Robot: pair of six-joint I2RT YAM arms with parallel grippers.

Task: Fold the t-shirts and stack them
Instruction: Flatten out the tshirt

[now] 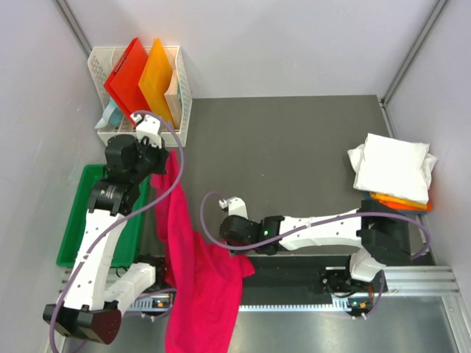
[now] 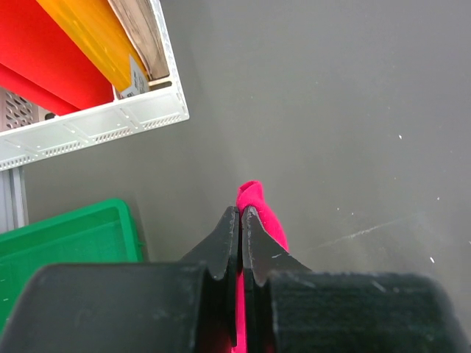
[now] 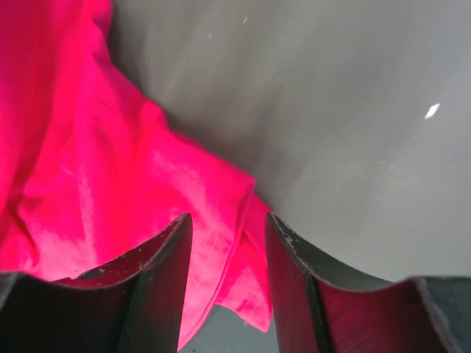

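Magenta t-shirt [image 2: 259, 207] within clamped tool [image 2: 241, 215]

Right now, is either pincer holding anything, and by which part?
Left pincer is shut on the magenta t-shirt, pinching a bunched fold at its far end. Right pincer is open over the shirt's edge, gripping nothing.

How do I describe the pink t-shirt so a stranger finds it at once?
Look at the dark table, left side, beside the green tray. The pink t-shirt stretches in a long crumpled strip. Unlike the folded shirts at right, it is unfolded.
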